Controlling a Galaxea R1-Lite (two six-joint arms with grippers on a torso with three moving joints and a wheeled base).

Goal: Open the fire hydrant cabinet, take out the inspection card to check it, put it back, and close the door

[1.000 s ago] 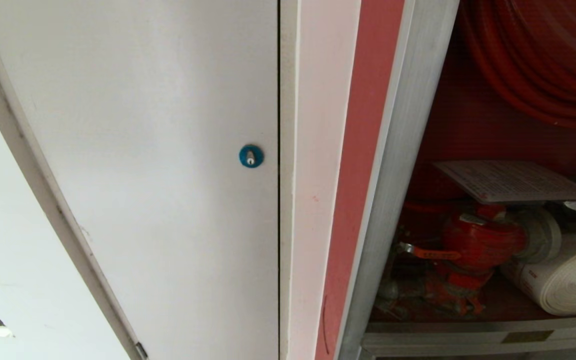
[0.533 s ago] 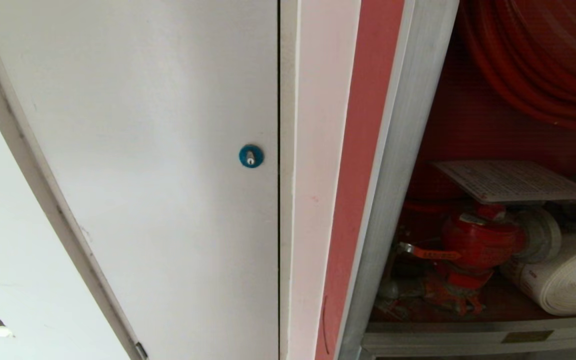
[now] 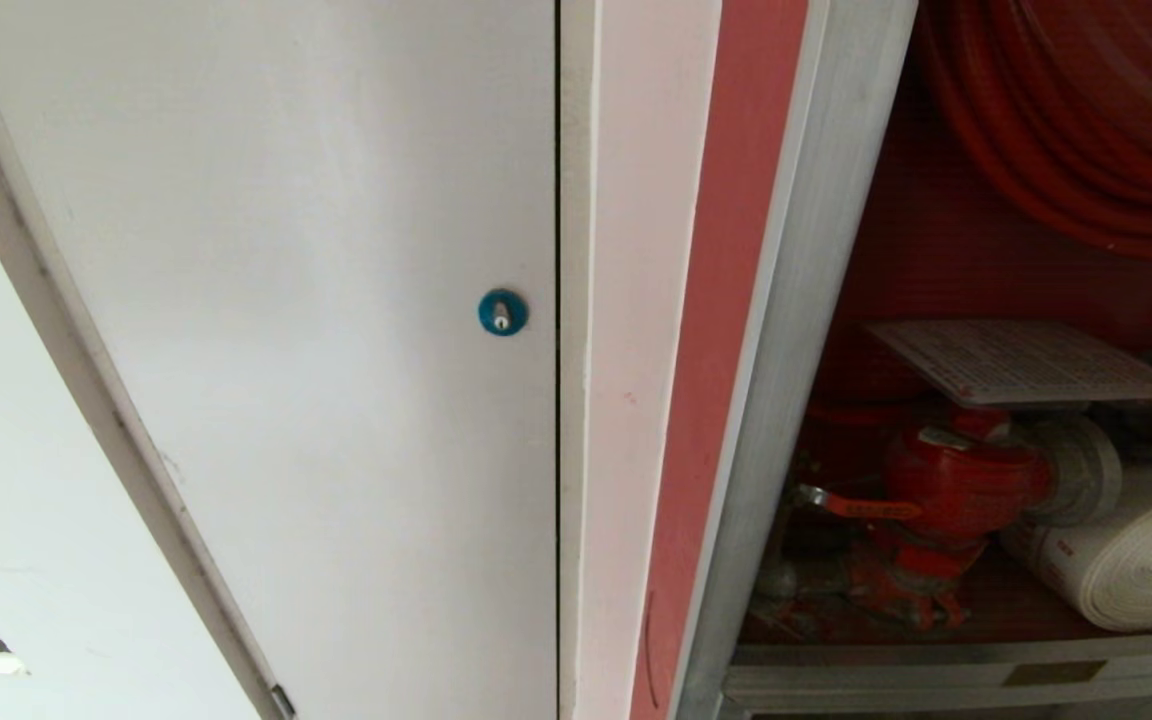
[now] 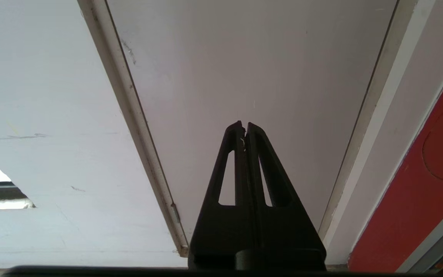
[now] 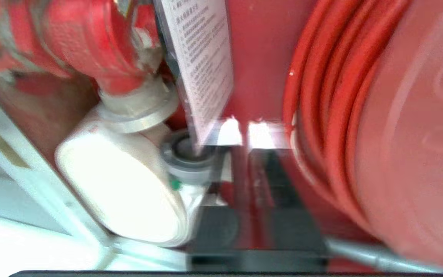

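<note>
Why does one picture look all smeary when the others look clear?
The right wrist view is smeared by blur: the hose reel streaks, the inspection card has soft print, and the right gripper shows ghosted edges. The head view is sharp, the card crisp. The left wrist view is sharp, with the left gripper dark against a pale panel.

The fire hydrant cabinet (image 3: 786, 330) stands open on the right, bounded by its silver aluminium frame post. Inside, the inspection card (image 3: 1021, 360) lies flat on top of the red valve (image 3: 956, 485). The white rolled hose (image 3: 1136, 560) rests just right of the valve, lower than the card. The red hose reel (image 3: 1086, 120) hangs above the card. Left of the cabinet frame are a red strip, a white post and a white-grey panel (image 3: 286, 300) carrying a blue round lock (image 3: 502, 312).
</note>
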